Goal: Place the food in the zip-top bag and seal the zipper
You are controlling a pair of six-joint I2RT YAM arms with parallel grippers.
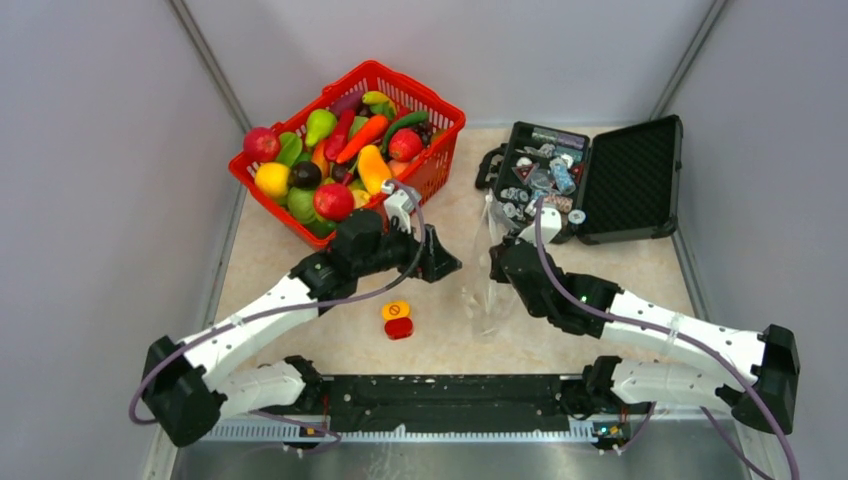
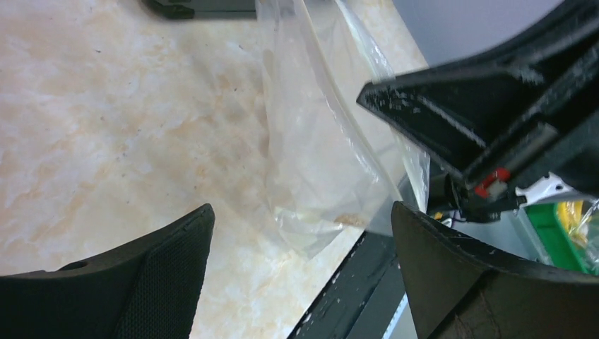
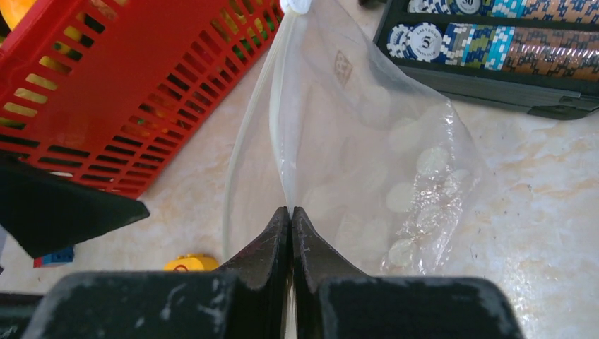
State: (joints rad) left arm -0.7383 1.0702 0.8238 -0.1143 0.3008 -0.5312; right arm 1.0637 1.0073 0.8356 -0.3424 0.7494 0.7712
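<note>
The food (image 1: pixel 335 150) is heaped in the red basket (image 1: pixel 440 160) at the back left. The clear zip-top bag (image 1: pixel 485 295) hangs crumpled at mid-table between my two grippers. My right gripper (image 1: pixel 497 258) is shut on the bag's edge, seen close in the right wrist view (image 3: pixel 291 210), where the dotted bag (image 3: pixel 381 141) spreads ahead and the whitish zipper (image 3: pixel 265 106) runs up its left side. My left gripper (image 1: pixel 450 265) is open and empty just left of the bag. In the left wrist view (image 2: pixel 302 208) the bag (image 2: pixel 318 141) lies ahead of its spread fingers (image 2: pixel 169 268).
An open black case (image 1: pixel 640 180) of poker chips stands at the back right, close behind the bag. A small orange-and-red button block (image 1: pixel 397 320) lies on the table in front of the left gripper. A blue-and-red brick (image 3: pixel 60 256) shows at the right wrist view's left edge.
</note>
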